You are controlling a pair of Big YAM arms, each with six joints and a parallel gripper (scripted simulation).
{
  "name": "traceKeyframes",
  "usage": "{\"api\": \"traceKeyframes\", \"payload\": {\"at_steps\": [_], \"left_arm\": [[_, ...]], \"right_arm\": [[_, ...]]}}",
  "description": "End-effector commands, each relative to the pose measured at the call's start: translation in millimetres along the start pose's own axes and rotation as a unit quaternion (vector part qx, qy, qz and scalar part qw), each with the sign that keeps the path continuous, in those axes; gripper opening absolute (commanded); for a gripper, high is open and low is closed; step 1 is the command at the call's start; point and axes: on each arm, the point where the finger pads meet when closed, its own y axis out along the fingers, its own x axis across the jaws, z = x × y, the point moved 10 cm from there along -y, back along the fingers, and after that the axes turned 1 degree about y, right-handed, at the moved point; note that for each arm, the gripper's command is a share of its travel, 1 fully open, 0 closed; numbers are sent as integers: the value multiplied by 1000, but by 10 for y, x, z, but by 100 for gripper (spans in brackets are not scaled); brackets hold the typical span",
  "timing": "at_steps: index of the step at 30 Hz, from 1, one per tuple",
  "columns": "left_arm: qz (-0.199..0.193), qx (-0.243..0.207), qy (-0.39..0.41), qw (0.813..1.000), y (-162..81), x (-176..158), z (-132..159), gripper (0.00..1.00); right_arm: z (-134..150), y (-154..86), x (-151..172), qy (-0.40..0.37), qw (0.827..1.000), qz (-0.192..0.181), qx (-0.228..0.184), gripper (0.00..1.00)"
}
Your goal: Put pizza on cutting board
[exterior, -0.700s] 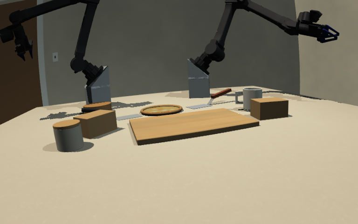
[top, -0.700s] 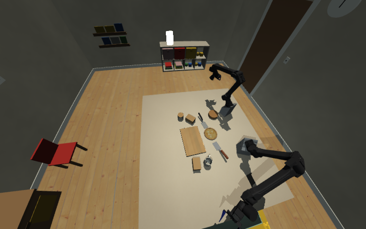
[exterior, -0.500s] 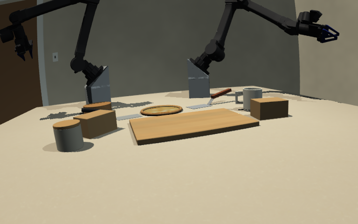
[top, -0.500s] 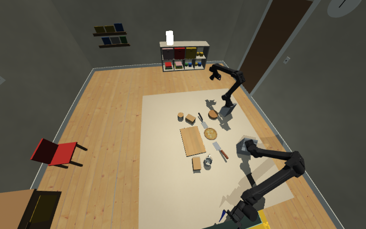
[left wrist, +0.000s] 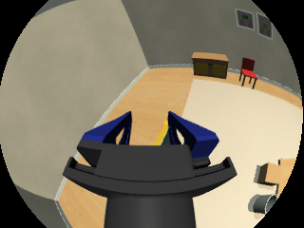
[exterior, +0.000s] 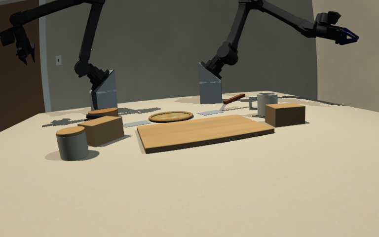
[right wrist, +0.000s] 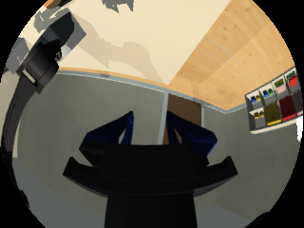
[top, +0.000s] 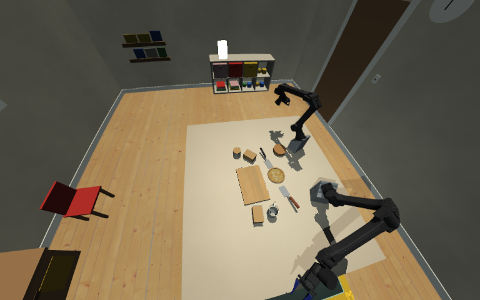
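While both arms hang well above the table (top: 212,226) (exterior: 195,195) (left wrist: 228,133) (right wrist: 157,24), the left gripper (top: 299,296) (exterior: 356,39) (left wrist: 149,115) stands about half open with nothing between its fingers; the right gripper (top: 282,103) (exterior: 30,62) (right wrist: 149,114) is likewise about half open and holds nothing. In the exterior view, the pizza (top: 275,175) (exterior: 170,116) lies flat on the table just beyond the far edge of the cutting board (top: 252,185) (exterior: 205,132), off it; a black-handled turner (top: 268,164) (exterior: 136,123) lies to its left, a red-brown-handled turner (top: 284,191) (exterior: 210,112) to its right; faint marks on the grey pedestals (top: 315,192) (exterior: 210,93) are too small to read; the mug (top: 272,211) (exterior: 267,103) shows plain grey.
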Motion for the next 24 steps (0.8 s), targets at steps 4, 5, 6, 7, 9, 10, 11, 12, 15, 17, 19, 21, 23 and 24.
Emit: {"api": "traceKeyframes", "payload": {"at_steps": [4, 5, 6, 7, 9, 10, 11, 12, 15, 17, 19, 21, 23, 24], "left_arm": [[-11, -9, -1, 1000, -3, 122, -106, 48], [-12, -11, -1, 1000, -3, 127, -111, 48], [-12, -11, -1, 1000, -3, 127, -111, 48], [-12, -11, -1, 1000, -3, 126, -110, 48], [-12, -11, -1, 1000, -3, 127, -111, 48], [-12, -11, -1, 1000, -3, 127, -111, 48], [-12, -11, -1, 1000, -3, 126, -110, 48], [-12, -11, -1, 1000, -3, 126, -110, 48], [-12, -11, -1, 1000, -3, 127, -111, 48], [-12, -11, -1, 1000, -3, 126, -110, 48], [-12, -11, -1, 1000, -3, 127, -111, 48], [-12, -11, -1, 1000, -3, 126, -110, 48], [-12, -11, -1, 1000, -3, 126, -111, 48], [-12, -11, -1, 1000, -3, 127, -111, 48]], "right_arm": [[90, -159, -16, 13, 1000, 23, -4, 47], [90, -159, -16, 13, 1000, 23, -4, 47], [88, -156, -19, 12, 1000, 22, -3, 47], [88, -156, -19, 12, 1000, 22, -3, 47], [88, -156, -19, 12, 1000, 22, -3, 47], [88, -156, -19, 12, 1000, 22, -3, 47], [88, -156, -19, 12, 1000, 22, -3, 47], [88, -156, -19, 12, 1000, 22, -3, 47], [88, -156, -19, 12, 1000, 22, -3, 48], [88, -156, -19, 12, 1000, 22, -3, 48], [88, -156, -19, 12, 1000, 22, -3, 48], [88, -156, -19, 12, 1000, 22, -3, 48], [88, -156, -19, 12, 1000, 22, -3, 48], [88, -156, -19, 12, 1000, 22, -3, 48]]}}
